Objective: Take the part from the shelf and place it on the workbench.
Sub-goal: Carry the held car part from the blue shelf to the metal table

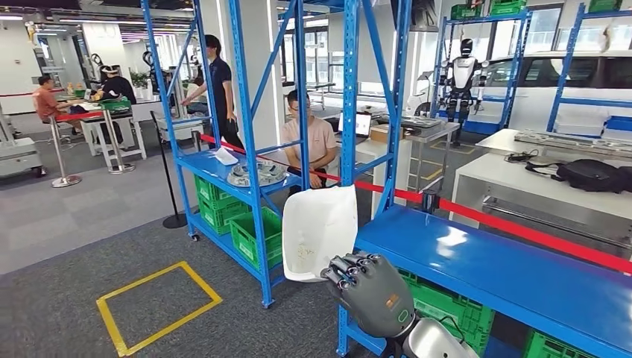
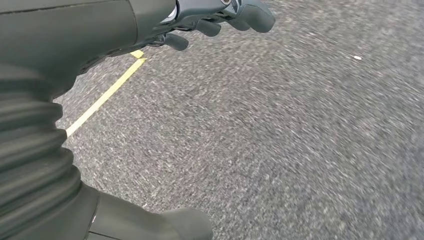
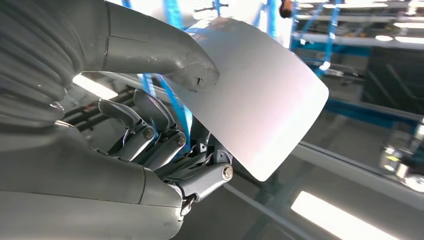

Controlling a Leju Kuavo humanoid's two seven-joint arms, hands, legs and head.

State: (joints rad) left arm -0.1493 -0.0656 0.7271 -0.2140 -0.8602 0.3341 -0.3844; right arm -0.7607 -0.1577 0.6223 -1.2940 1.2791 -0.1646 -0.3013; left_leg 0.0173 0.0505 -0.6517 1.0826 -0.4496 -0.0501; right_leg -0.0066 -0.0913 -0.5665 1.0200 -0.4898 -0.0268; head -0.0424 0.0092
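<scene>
Right hand (image 1: pixel 370 289), dark grey and glossy, raised at 6 o'clock in the head view, pinching a white part (image 1: pixel 320 231) between thick thumb and curled fingers. Part: thin, smooth sheet with rounded corners and a slight curve, matte white with faint speckling low on its face, held upright just left of a blue metal shelf (image 1: pixel 477 261) at 4 o'clock. Same part (image 3: pixel 260 100) in the right wrist view, thumb (image 3: pixel 192 70) pressed on one face, jointed metal fingers (image 3: pixel 165 145) behind. Left hand (image 2: pixel 220 17) hanging over coarse grey carpet (image 2: pixel 280 135) crossed by a yellow line (image 2: pixel 102 97); fingers loosely curled, apart, holding nothing. Second blue rack (image 1: pixel 246 149) at 11 o'clock, green slatted crates (image 1: pixel 257 235) beneath.
</scene>
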